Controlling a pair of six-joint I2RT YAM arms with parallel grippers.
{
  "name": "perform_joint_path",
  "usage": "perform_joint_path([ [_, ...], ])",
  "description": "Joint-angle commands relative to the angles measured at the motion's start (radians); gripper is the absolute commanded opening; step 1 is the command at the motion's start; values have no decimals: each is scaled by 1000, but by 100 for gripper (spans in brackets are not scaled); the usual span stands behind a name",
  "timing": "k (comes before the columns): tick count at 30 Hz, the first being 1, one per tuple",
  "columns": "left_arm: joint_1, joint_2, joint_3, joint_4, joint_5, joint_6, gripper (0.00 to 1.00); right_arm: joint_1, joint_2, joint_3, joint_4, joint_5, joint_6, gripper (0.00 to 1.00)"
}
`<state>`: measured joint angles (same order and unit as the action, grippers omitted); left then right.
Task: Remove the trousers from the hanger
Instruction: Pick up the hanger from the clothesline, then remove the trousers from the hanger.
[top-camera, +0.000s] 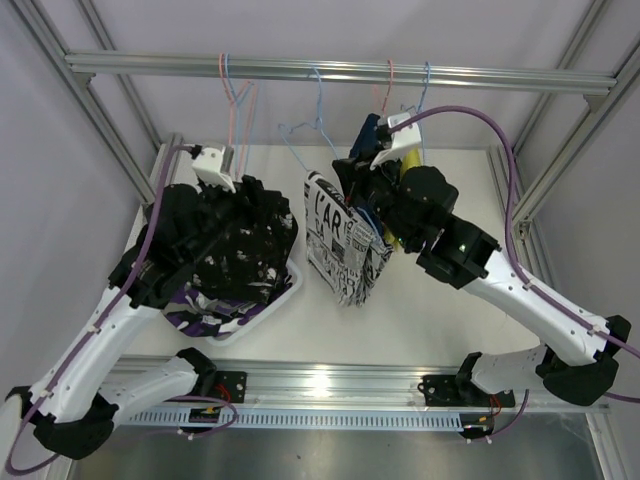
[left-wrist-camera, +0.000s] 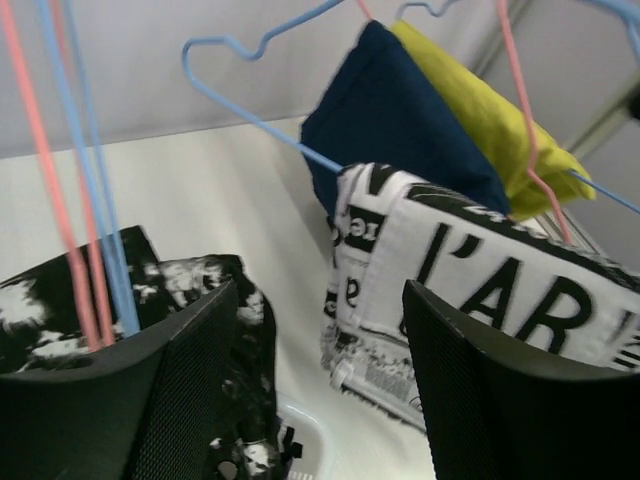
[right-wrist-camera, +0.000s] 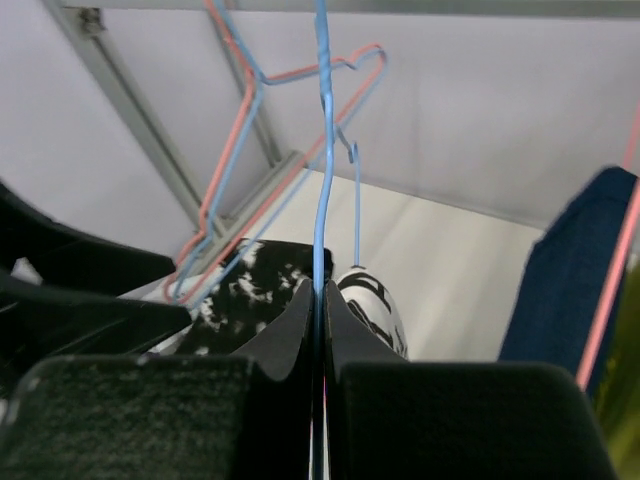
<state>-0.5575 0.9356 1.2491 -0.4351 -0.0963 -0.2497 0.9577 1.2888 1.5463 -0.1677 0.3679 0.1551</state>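
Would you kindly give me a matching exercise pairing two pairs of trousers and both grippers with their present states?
A: 1 black speckled trousers; 2 white printed trousers; 3 right gripper; 4 left gripper.
B: a open, empty; b in the white basket; c hanging above the table; d shut on the blue hanger wire.
Pairs: 1-b, 2-c, 3-d, 4-a.
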Motion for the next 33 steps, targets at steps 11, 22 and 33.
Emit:
perform_joint_path([
  [11,-579,-78,-80,95,-540,236,78,148,-68,-117,122,453,32,0],
  [22,-812,-119,-276,41,-816,11,78,181,-54,-153,135,497,63,0],
  [33,-923,-132,-473,324,-919,-33,79,181,-16,-158,139,513,100,0],
])
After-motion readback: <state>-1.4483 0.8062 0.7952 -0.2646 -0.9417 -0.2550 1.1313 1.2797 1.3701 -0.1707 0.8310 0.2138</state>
